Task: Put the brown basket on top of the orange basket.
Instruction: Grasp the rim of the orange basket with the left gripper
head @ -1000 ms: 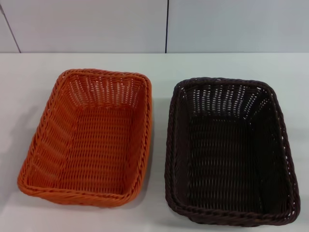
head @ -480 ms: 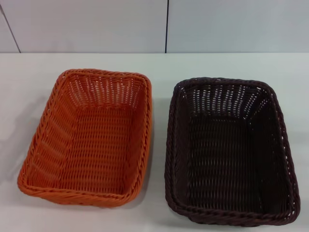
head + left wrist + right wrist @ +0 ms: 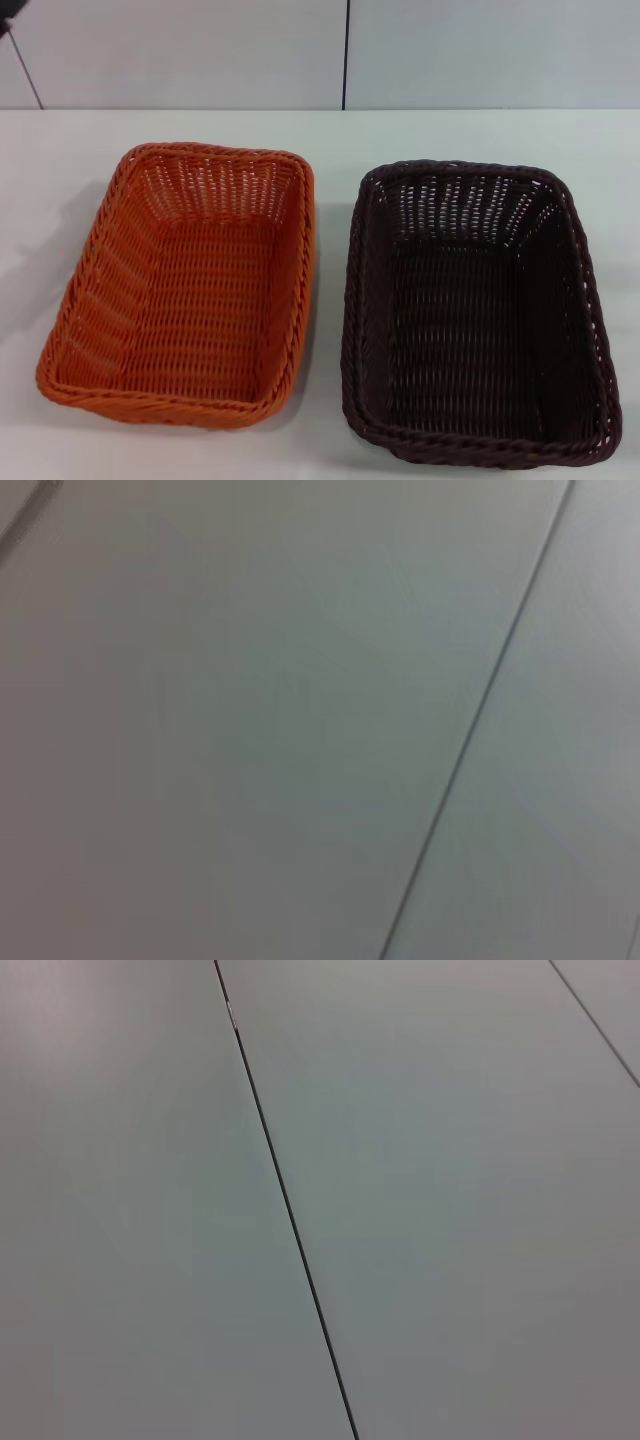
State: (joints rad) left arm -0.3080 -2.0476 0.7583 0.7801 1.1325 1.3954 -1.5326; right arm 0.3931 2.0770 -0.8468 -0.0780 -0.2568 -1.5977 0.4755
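Head view: two woven baskets stand side by side on a white surface (image 3: 330,135); a pale panelled wall (image 3: 200,50) rises behind it.
Orange basket: the orange basket (image 3: 185,285) sits on the robot's left half of the surface, upright, open side up, its long axis running away from the robot and turned slightly off square.
Brown basket: the brown basket (image 3: 475,315) sits on the robot's right half of the surface, upright, open side up, its near edge close to the bottom of the frame.
Relation: the two baskets are just beside each other and apart, with a narrow strip of bare surface between their rims. The brown basket is not on the orange basket.
Left wrist view: only a plain pale panel crossed by a thin dark seam (image 3: 480,710).
Right wrist view: only a plain pale panel crossed by a thin dark seam (image 3: 285,1200).
Left gripper: not visible in any view; its state cannot be told.
Right gripper: not visible in any view; its state cannot be told.
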